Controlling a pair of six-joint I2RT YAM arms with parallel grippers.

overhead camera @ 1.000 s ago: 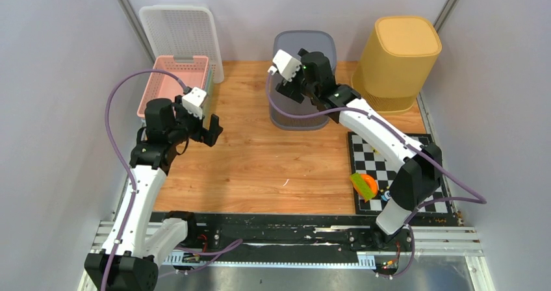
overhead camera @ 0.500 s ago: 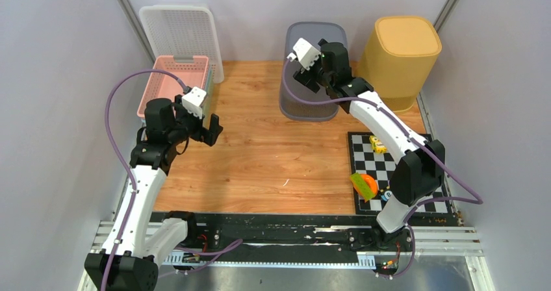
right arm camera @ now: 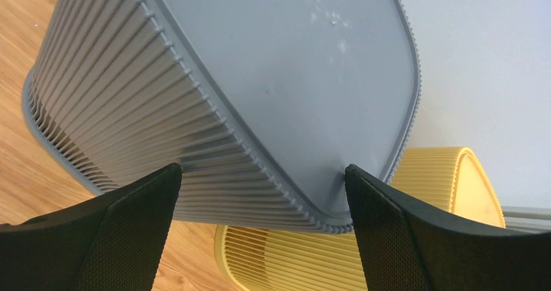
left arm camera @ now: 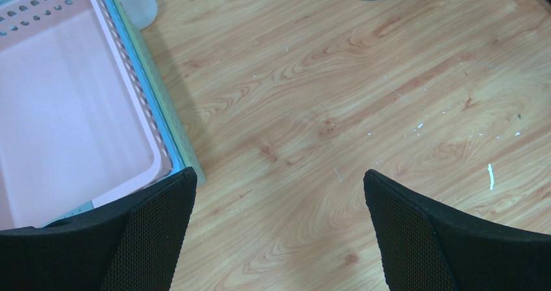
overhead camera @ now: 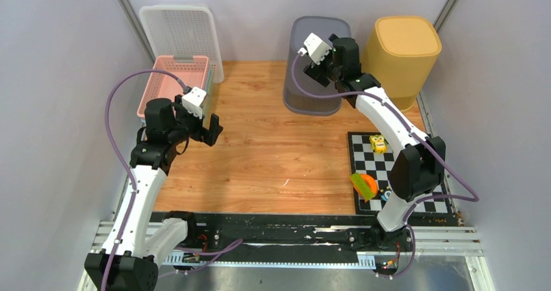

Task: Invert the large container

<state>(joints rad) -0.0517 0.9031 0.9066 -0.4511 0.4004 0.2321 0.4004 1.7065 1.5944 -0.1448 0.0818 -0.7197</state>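
The large container [overhead camera: 312, 76] is a grey ribbed bin at the back of the table, its flat base up and its wider mouth rim down on the wood. In the right wrist view the bin [right arm camera: 273, 57] fills the frame, base toward the camera. My right gripper [overhead camera: 323, 75] is at its upper right side. The jaws of this gripper [right arm camera: 263, 168] are spread wide, open, with a corner of the base between the fingers. My left gripper [overhead camera: 209, 130] hangs open over bare wood at the left [left arm camera: 279, 172], holding nothing.
A yellow ribbed bin [overhead camera: 397, 60] stands just right of the grey one [right arm camera: 364, 252]. A pink basket [overhead camera: 174, 83] lies beside the left gripper [left arm camera: 65, 109], with a white basket [overhead camera: 179, 34] leaning behind it. The checkered mat [overhead camera: 396, 167] at the right carries small toys.
The grey bin has moved back and to the right, toward the rear wall and the yellow bin, with the right gripper following it. The left arm has stayed still.
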